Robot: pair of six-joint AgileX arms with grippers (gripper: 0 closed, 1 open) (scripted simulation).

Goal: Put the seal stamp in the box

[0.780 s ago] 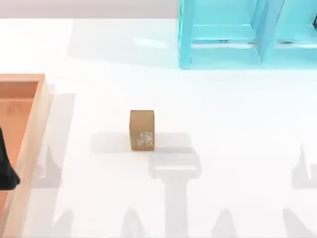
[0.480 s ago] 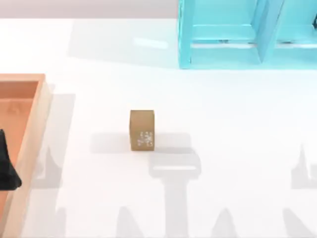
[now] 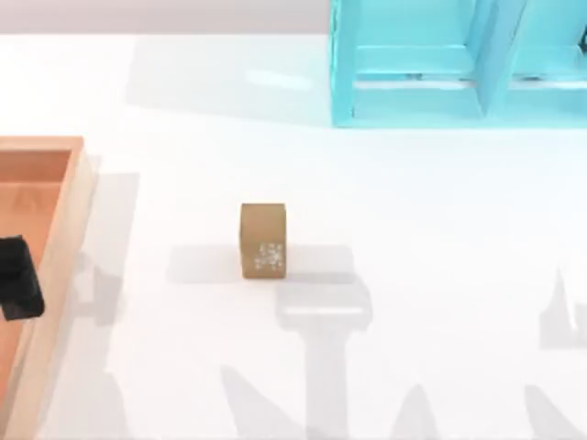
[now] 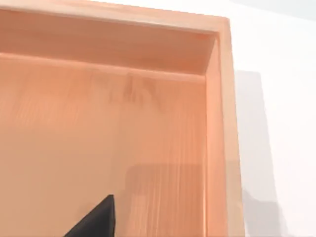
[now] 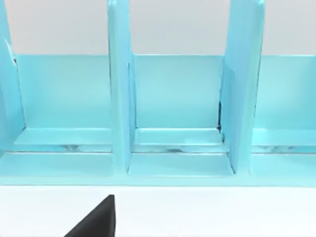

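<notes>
The seal stamp [image 3: 263, 240], a small tan-brown block with a whitish speckled face, stands alone on the white table near the middle of the top view. The box [image 3: 69, 229], a shallow wooden tray with a light rim and an orange-brown floor, lies at the table's left edge. My left gripper [image 3: 18, 278] is a dark shape hovering over the box's floor, well left of the stamp. In the left wrist view the box's far corner and rim [image 4: 224, 123] show, with a dark tip of the left gripper [image 4: 96, 222] low in the picture. Nothing lies inside the part of the box that shows.
A turquoise shelf unit [image 3: 440, 64] stands at the back right of the table; its open compartments [image 5: 175, 98] face the right wrist camera, where a dark tip of my right gripper [image 5: 94, 222] shows. Arm shadows fall across the front of the table.
Over the box, the left gripper's dark shape has shifted toward the back of the table. The stamp has not moved.
</notes>
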